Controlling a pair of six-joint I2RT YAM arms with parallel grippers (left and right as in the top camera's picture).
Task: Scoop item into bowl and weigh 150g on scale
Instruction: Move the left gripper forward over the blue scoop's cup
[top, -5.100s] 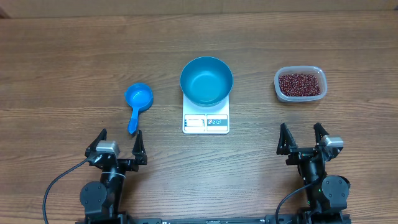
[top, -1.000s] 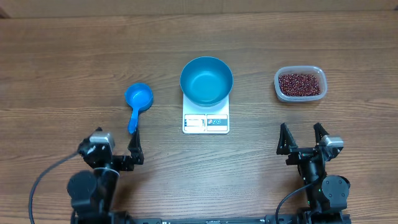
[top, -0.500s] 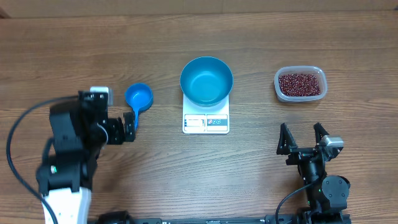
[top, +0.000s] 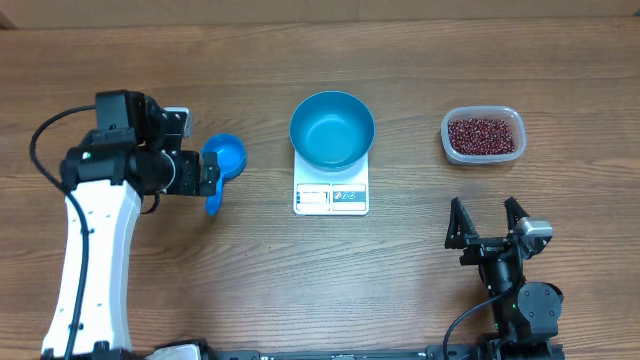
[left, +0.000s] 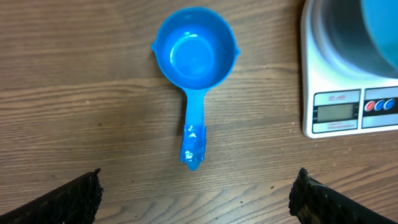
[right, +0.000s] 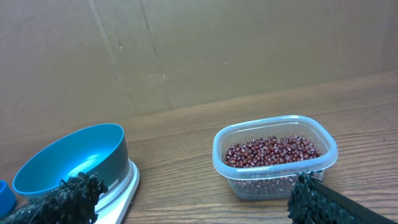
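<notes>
The blue bowl (top: 332, 128) stands empty on the white scale (top: 331, 197) at the table's middle. The dark red-brown beans (top: 483, 135) fill a clear tub (top: 447, 125) at the right. A small blue scoop (top: 225, 153) lies left of the scale, handle toward the front. My left gripper (top: 207, 176) hovers open over the scoop's handle. In the left wrist view the scoop (left: 196, 53) lies ahead of the wide-apart fingers, gripper (left: 198, 176), touching nothing. My right gripper (top: 485, 220) rests open at the front right, gripper (right: 193, 190), facing the beans (right: 273, 151) and the bowl (right: 68, 158).
A cardboard wall (right: 186, 50) runs behind the table's far edge. The scale's display and buttons (left: 348, 112) face the front. Bare wood lies between the scale and the tub, and in front of the scale.
My left arm has lifted from its rest at the front left and swung forward over the scoop, jaws still open. The right arm, bowl, scale and tub have not moved.
</notes>
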